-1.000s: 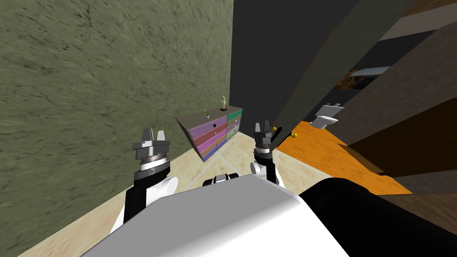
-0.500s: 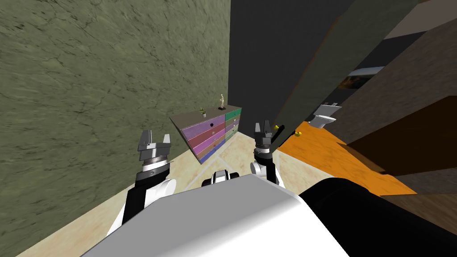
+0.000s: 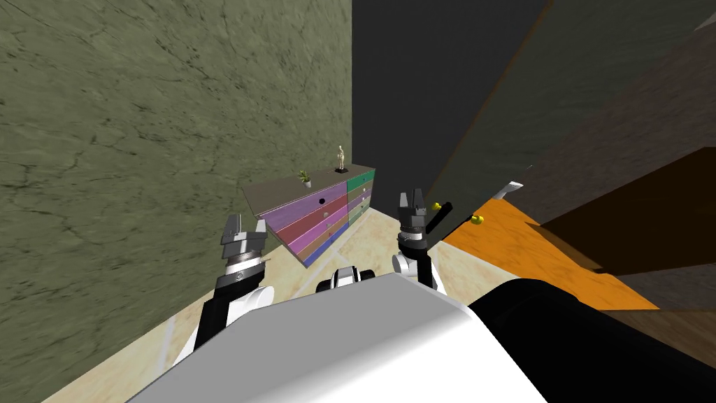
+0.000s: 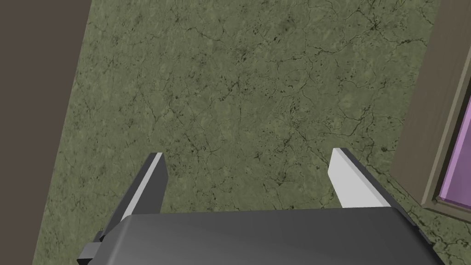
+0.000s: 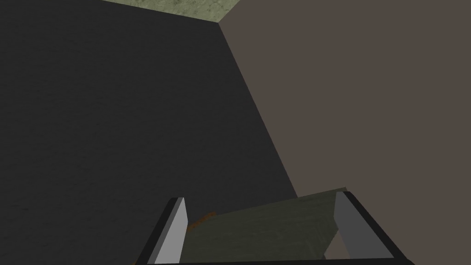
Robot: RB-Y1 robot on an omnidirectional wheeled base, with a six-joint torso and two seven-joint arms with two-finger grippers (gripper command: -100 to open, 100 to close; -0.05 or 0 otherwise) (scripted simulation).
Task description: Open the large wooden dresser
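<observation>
Cut off: in our left wrist view the dresser (image 4: 434, 138) runs off the edge, leaving a grey-brown frame strip and a sliver of purple drawer.
Hard to read: its knobs are specks; we make out one dark one.
Dresser look: grey-brown top; drawer fronts purple, red, pink and blue on one half, green on the other, all seemingly flush.
Dresser place: ahead of our left claw (image 3: 245, 227), toward its inner side, clear of the fingers.
Left claw: released, empty.
Right claw (image 3: 411, 199): released, empty, facing a dark wall (image 5: 115, 115).

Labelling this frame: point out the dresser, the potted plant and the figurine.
dresser (image 3: 301, 207), head view, top purple drawer front.
potted plant (image 3: 305, 178), head view, its leaves.
figurine (image 3: 340, 157), head view, its torso.
</observation>
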